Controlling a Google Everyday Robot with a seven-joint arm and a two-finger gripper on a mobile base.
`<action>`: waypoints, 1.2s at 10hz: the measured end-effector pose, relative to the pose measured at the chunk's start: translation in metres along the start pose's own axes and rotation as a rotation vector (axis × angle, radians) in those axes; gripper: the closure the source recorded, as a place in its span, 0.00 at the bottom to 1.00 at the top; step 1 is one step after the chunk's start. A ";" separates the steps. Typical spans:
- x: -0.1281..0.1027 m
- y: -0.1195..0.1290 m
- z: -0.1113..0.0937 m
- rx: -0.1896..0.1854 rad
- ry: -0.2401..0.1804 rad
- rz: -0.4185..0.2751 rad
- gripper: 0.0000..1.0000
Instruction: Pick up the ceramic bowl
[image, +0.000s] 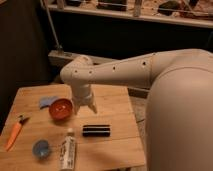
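The ceramic bowl (61, 109) is round, shallow and orange-red. It sits on the wooden table (115, 102) left of the middle. My gripper (85, 107) hangs from the white arm just to the right of the bowl, fingers pointing down. I cannot tell whether it touches the bowl. The black bar (96, 130) lies in front and to the right of the gripper.
A small blue round dish (41, 148) sits near the front left. A white tube (67, 149) lies beside it. An orange-handled tool (15, 133) lies at the left edge. A blue cloth (45, 101) lies behind the bowl. A railing runs behind the table.
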 end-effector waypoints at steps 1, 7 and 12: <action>0.000 0.000 0.000 0.000 0.000 0.000 0.35; -0.001 0.001 0.000 0.002 0.000 -0.001 0.35; -0.075 0.070 -0.007 0.099 -0.108 -0.114 0.35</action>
